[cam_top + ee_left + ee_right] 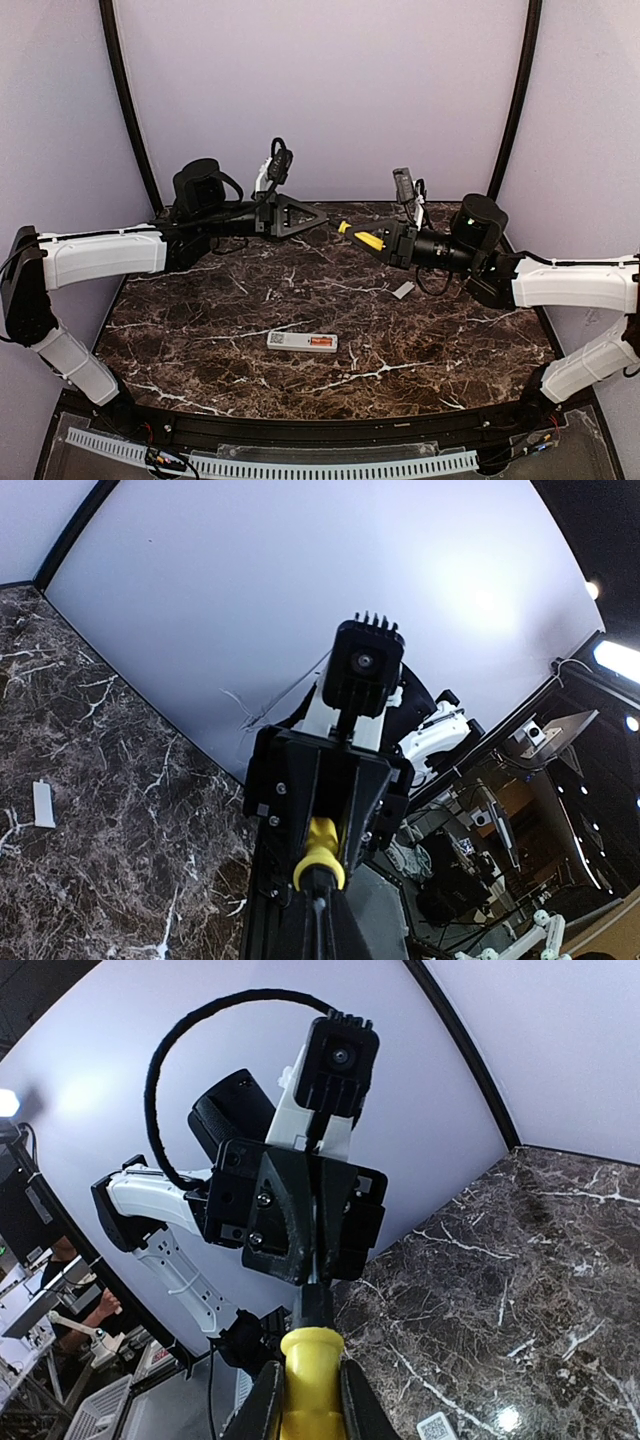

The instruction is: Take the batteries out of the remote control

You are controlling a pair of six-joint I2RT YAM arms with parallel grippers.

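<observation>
The white remote control (301,341) lies flat on the marble table, back up. The orange batteries (321,344) show in its open bay. Both grippers are high above the back of the table, facing each other. My right gripper (378,241) is shut on the yellow handle of a screwdriver (366,239); the handle shows between its fingers in the right wrist view (311,1392). My left gripper (325,220) is shut on the screwdriver's thin metal shaft (322,1272). In the left wrist view, the left gripper (320,908) meets the shaft.
A small grey-white cover piece (403,290) lies on the table right of the remote; it also shows in the left wrist view (43,805). A white corner with a QR code (437,1427) shows at the bottom of the right wrist view. Lilac walls close the back.
</observation>
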